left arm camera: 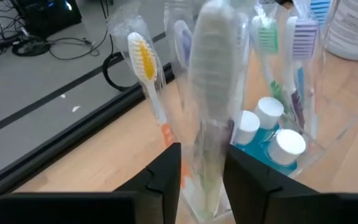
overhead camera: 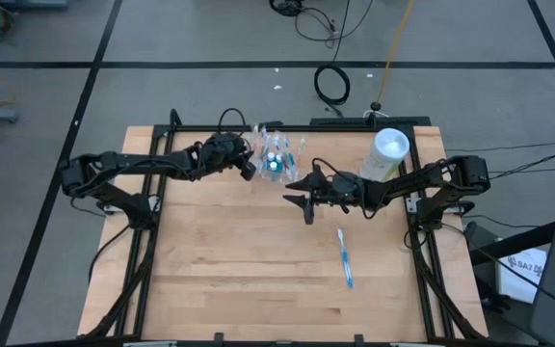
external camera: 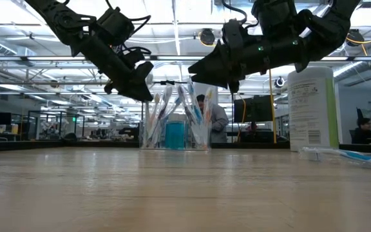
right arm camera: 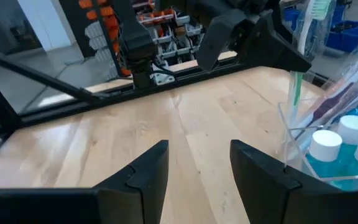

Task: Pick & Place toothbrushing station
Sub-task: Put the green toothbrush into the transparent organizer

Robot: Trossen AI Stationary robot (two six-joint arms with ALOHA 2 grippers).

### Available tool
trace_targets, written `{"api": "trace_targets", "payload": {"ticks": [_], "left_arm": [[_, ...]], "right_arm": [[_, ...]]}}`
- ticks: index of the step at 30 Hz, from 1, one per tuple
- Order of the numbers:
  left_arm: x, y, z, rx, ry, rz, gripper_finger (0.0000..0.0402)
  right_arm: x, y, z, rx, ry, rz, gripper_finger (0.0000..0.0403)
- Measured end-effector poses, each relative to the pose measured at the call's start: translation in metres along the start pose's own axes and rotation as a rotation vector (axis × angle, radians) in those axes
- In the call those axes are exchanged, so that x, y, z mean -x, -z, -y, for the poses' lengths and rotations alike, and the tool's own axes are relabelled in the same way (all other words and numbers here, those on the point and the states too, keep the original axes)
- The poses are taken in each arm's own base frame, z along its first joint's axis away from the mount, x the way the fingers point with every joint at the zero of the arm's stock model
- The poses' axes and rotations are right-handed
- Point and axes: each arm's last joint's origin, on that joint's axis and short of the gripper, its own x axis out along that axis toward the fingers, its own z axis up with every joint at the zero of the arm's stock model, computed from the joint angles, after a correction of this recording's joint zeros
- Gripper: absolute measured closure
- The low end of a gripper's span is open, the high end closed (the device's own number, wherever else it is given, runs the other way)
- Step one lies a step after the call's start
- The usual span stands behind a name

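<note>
I see left gripper [overhead camera: 251, 166] at holder [overhead camera: 276, 157] by table's [overhead camera: 220, 251] far edge, jaws slightly parted around wrapped brush [left arm camera: 211, 93], grip unclear, right gripper [overhead camera: 302, 198] mid-table, jaws apart, empty, loose toothbrush [overhead camera: 344, 256] on open wood just right of centre, bottle [overhead camera: 385, 154] at far right corner.

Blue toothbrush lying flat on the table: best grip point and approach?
Grip the toothbrush mid-handle, coming straight down from above, jaws set across its width. It lies flat on open table, long and thin, so only its narrow sides offer a pinch. The right gripper is the nearer one.
</note>
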Motion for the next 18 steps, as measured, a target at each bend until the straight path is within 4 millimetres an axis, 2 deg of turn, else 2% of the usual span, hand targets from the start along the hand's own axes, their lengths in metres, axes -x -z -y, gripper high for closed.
{"api": "trace_targets", "payload": {"ticks": [3,9,11,15,18], "left_arm": [[0.0,0.0,-0.0001,-0.016,0.0,0.0,0.03],[-0.0002,0.0003,-0.0006,-0.007,0.002,-0.005,0.0384],[-0.0002,0.0009,-0.0011,-0.004,-0.003,-0.011,0.0383],[-0.0001,0.0037,-0.0019,0.009,-0.014,-0.039,0.0353],[-0.0002,0.0048,-0.0026,0.012,-0.018,-0.051,0.0354]], "right_arm": [[0.0,-0.0004,-0.0001,-0.038,-0.001,0.004,0.0236],[0.0,-0.0003,-0.0002,-0.063,-0.001,0.003,0.0237],[0.0,-0.0003,-0.0002,-0.063,-0.001,0.003,0.0236],[0.0,-0.0003,-0.0002,-0.063,-0.001,0.003,0.0236],[0.0,-0.0003,-0.0002,-0.063,-0.001,0.003,0.0236]]}}
